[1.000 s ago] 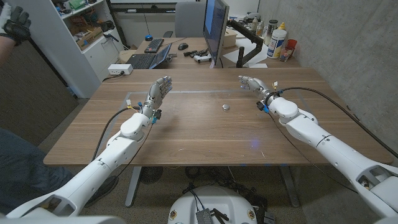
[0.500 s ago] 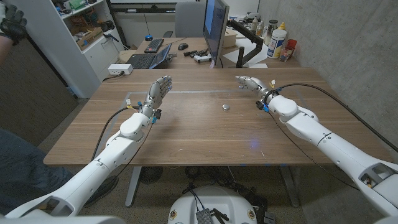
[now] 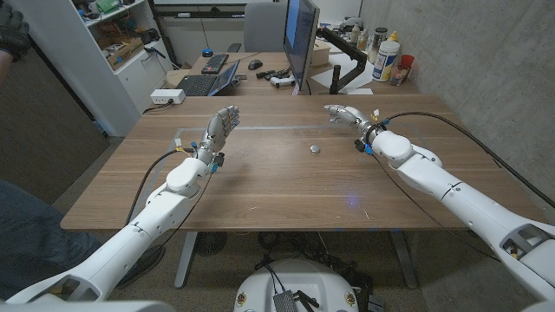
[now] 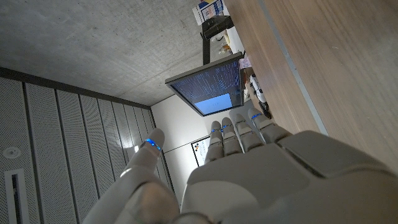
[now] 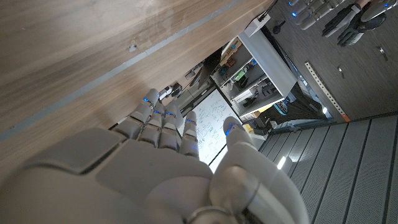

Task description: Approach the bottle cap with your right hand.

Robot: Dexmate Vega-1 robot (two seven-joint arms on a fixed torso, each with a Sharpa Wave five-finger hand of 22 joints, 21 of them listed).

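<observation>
A small grey bottle cap [image 3: 316, 149] lies on the wooden table [image 3: 286, 186] near its middle. My right hand [image 3: 343, 113] hovers above the table behind and to the right of the cap, fingers extended and together, holding nothing. In the right wrist view the same hand [image 5: 161, 165] reaches along the table with nothing in it. My left hand [image 3: 222, 127] is raised at the left side of the table, fingers straight and together, empty; the left wrist view shows that hand [image 4: 249, 162] with its thumb held apart.
A monitor [image 3: 300, 39] stands at the table's back edge, with a keyboard [image 3: 214, 63] and laptop [image 3: 208, 82] on the desk behind. Bottles [image 3: 388, 57] stand at the back right. A person's gloved hand [image 3: 10, 39] is at the far left edge.
My right hand has drifted left and slightly back, nearer the cap's line. The left hand has not moved. The person's gloved hand has moved left toward the picture's edge.
</observation>
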